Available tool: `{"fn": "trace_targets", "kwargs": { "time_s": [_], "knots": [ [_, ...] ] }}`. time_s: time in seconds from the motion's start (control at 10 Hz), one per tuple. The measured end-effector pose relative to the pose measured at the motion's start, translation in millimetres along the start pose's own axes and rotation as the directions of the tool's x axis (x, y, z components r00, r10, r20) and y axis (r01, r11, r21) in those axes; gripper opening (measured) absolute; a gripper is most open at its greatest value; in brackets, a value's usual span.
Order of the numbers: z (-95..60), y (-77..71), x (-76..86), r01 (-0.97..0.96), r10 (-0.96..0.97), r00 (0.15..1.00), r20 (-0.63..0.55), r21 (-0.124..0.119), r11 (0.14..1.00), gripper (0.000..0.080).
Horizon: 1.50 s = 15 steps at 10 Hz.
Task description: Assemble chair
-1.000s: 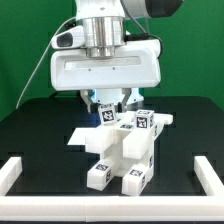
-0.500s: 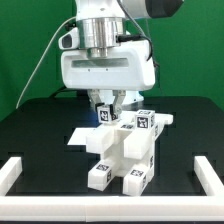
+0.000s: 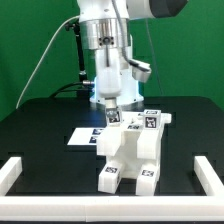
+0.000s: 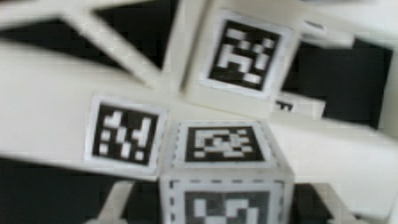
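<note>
Rails of plain white (image 3: 12, 172) fence the black surface (image 3: 40, 125) along its near corners in the exterior view, one corner piece at that view's left and one (image 3: 212, 172) at its right, both cut off by the picture's side edges. They hold nothing but the surface's own contents; no bin, tray or box shows.

On the surface, toward the middle and a little to the exterior view's right, stands the chair (image 3: 132, 150), a blocky white assembly with two thick legs reaching toward the near edge, each ending in a black-and-white tag. More tags sit on its upper cubes. Just behind it, toward the exterior view's left, a thin flat white sheet (image 3: 80, 137) lies on the black; the chair hides part of it, so I cannot tell how far it runs.

Above the chair the arm hangs nearly straight down, and the pincer (image 3: 110, 105) meets the chair's upper rear part. Its fingers are dark and small there; they grip the part.

The wrist view is blurred and very close: tagged white faces of the chair (image 4: 222, 150) fill it, with slanted white bars behind. The fingers show at the bottom, one on each side of a tagged block.
</note>
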State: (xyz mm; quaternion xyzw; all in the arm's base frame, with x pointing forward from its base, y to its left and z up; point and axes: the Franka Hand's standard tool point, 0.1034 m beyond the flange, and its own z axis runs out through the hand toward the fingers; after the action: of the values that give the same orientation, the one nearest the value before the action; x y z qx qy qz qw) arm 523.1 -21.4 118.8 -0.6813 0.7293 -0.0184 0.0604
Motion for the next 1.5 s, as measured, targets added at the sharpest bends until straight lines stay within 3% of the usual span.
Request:
{"fn": "trace_targets", "kwargs": {
  "time_s": [0.1,0.2,0.3,0.4,0.5,0.6,0.7,0.9,1.2,1.5],
  "knots": [
    [0.4,0.5,-0.9,0.0,0.0,1.0,0.0,-0.001,1.0,0.0335],
    [0.7,0.6,-0.7,0.07,-0.07,0.998,-0.001,-0.002,0.998,0.0468],
    [1.1,0.9,-0.8,0.078,-0.078,0.997,-0.001,-0.003,0.997,0.0468],
    [0.8,0.8,-1.2,0.18,-0.18,0.984,-0.003,-0.004,0.984,0.0607],
    [-1.4,-0.3,-3.9,0.39,-0.39,0.921,-0.004,-0.003,0.921,0.0636],
    [-3.5,-1.3,-5.8,0.533,-0.533,0.846,-0.002,0.001,0.846,0.0636],
    [-4.0,-1.4,-8.1,0.698,-0.698,0.716,-0.002,-0.001,0.716,0.0647],
    [-1.3,2.8,-8.6,0.809,-0.809,0.588,-0.004,-0.009,0.588,0.0648],
    [-0.4,0.1,-4.5,0.959,-0.96,0.281,-0.006,-0.025,0.281,0.0648],
    [0.2,-0.3,-5.1,0.947,-0.947,0.321,-0.014,-0.024,0.321,0.0622]
  ]
}}
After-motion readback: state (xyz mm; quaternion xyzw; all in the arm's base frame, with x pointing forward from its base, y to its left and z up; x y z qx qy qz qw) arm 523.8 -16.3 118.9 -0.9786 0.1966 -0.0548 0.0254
